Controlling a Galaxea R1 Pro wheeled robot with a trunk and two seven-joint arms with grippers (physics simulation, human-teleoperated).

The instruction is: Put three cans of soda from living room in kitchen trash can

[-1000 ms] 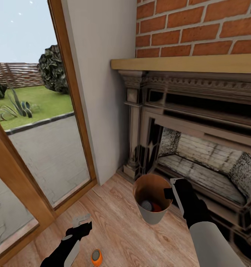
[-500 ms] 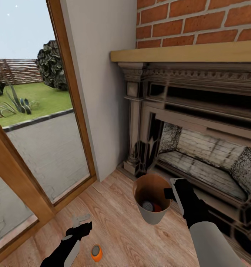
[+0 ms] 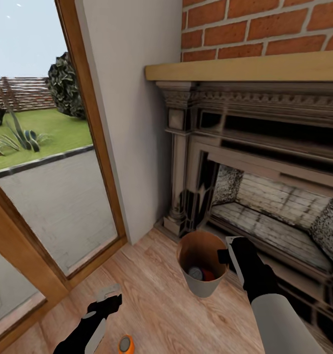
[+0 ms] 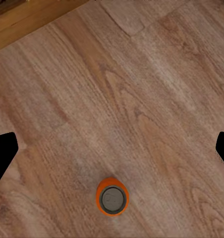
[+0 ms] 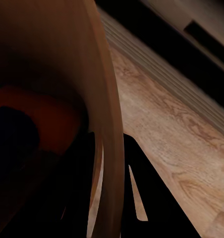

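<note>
The brown tash can hangs off the wood floor in front of the brick fireplace, with my right gripper shut on its rim. Inside it lie an orange soda can and a dark blue one with a silvery top. In the right wrist view the bin wall runs between my fingers, and the orange can shows inside. A third can, orange, stands upright on the floor just below my open left gripper. The left wrist view has that can between the spread fingertips.
The carved dark fireplace surround and its hearth stand right behind the bin. A white wall and a wood-framed glass door onto a garden close off the left. Bare wood floor lies between the two arms.
The head camera has shifted, so the mantel and room sit a little differently in the picture. Both arms and the bin keep their places relative to each other, but the floor can sits lower in the picture.
</note>
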